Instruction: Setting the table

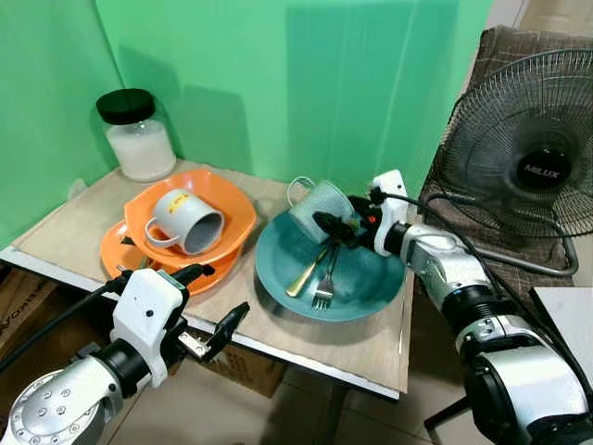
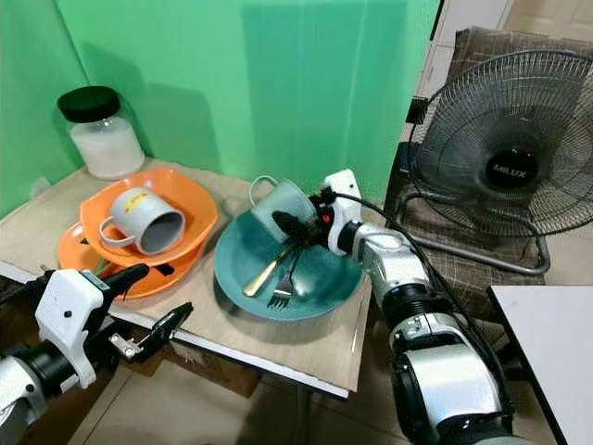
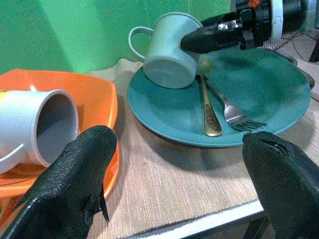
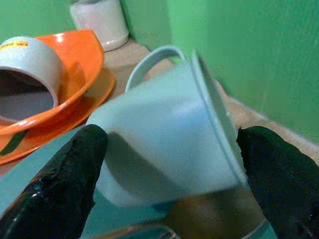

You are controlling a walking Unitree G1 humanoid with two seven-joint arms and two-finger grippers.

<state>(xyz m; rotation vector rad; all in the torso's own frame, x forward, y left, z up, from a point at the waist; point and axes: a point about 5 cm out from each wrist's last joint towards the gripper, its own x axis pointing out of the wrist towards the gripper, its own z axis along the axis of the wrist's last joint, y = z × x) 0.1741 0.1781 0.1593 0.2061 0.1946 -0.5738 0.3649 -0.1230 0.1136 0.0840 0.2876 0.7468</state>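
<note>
Teal mug [image 1: 320, 208] is lying tilted on the far left edge of the teal plate [image 1: 371, 278], its handle pointing left, as the right gripper [image 1: 335, 225] is reaching in from the right with its fingers spread wide on either side of the mug's body, not closed on it. A gold spoon [image 1: 306, 272] and a fork [image 1: 325, 281] are lying side by side on the plate just near of the mug. To the left, a grey mug [image 1: 185, 221] is resting on its side in an orange bowl [image 1: 232, 206] stacked on an orange plate [image 1: 116, 252], with a black-lidded jar [image 1: 137, 135] at the far left corner. The left gripper [image 1: 199, 311] is hovering wide apart off the table's near edge [image 1: 306, 357]. The risk appears to be the tilted, rounded mug: a pinch landing off-centre could be rolling it off the rim or knocking it into the cutlery, scattering it across the plate.
</note>
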